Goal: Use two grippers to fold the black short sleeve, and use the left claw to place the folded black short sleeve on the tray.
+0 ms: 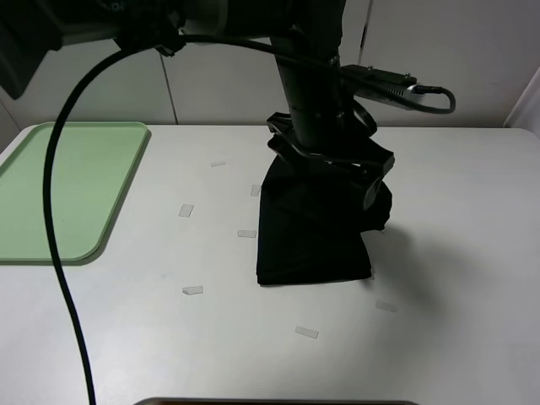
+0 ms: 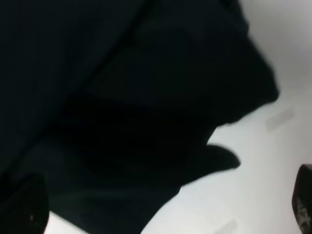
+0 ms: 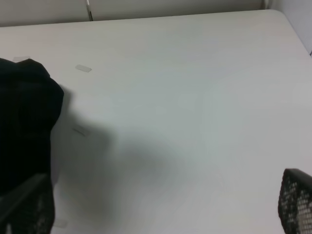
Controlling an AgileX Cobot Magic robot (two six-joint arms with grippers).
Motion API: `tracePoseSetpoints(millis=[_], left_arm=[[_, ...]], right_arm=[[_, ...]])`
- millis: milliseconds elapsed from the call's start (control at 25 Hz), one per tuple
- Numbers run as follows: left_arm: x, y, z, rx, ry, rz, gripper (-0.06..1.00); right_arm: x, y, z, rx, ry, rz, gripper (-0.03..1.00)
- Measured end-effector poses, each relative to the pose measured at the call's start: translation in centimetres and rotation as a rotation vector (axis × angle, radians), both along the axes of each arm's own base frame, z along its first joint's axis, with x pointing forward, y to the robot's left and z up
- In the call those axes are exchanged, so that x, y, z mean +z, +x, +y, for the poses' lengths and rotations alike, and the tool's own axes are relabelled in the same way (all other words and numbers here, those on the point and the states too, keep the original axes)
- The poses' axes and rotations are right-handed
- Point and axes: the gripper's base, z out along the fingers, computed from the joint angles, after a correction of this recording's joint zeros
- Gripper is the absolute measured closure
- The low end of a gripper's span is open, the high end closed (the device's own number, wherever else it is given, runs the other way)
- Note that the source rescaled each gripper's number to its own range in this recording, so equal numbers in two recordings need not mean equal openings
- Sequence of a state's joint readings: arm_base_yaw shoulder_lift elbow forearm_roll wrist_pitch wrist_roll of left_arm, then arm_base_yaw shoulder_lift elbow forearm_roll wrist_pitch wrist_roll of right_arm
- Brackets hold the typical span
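Note:
The black short sleeve (image 1: 312,245) lies folded into a narrow rectangle at the middle of the white table. My left arm (image 1: 329,143) hangs right over its far end, and its fingertips are hidden there. In the left wrist view the shirt (image 2: 122,97) fills most of the frame, and my left gripper (image 2: 163,207) is wide open well above it, holding nothing. My right gripper (image 3: 161,207) is open and empty over bare table, with the shirt's edge (image 3: 24,122) to one side. The green tray (image 1: 67,186) sits at the far left.
Small clear tape marks (image 1: 192,290) are scattered on the table around the shirt. A black cable (image 1: 63,253) hangs down in front at the left. A dark edge (image 1: 278,402) shows at the near table edge.

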State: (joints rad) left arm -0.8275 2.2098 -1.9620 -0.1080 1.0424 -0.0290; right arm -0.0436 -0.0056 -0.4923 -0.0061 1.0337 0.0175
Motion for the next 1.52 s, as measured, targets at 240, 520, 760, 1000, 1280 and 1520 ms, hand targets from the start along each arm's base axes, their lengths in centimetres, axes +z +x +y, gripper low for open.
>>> tracePoseSetpoints(millis=[240,520,760,1000,1280,1520], left_arm=[[0.1,-0.4,1.5,-0.001,0.057,-0.004,-0.06],[-1.3,0.6,4.6,0.07,0.068,-0.003,-0.06],[-3.7,1.0,5.9,0.072,0.066,-0.024,-0.06],[-5.6,0.9,5.9,0.044,0.006,-0.082,-0.06],[-6.7,1.2,5.3,0.008,-0.062,-0.126,-0.06],[-7.4,1.4,4.4,-0.019,-0.137,-0.155,-0.06]], right_arm=[[0.0,0.0,0.0,0.0,0.0,0.0,-0.03],[0.0,0.0,0.0,0.0,0.0,0.0,-0.03],[0.0,0.0,0.0,0.003,0.005,0.0,-0.03],[0.0,0.0,0.0,0.003,0.005,0.0,-0.03],[0.0,0.0,0.0,0.003,0.005,0.0,-0.03],[0.0,0.0,0.0,0.003,0.005,0.0,-0.03]])
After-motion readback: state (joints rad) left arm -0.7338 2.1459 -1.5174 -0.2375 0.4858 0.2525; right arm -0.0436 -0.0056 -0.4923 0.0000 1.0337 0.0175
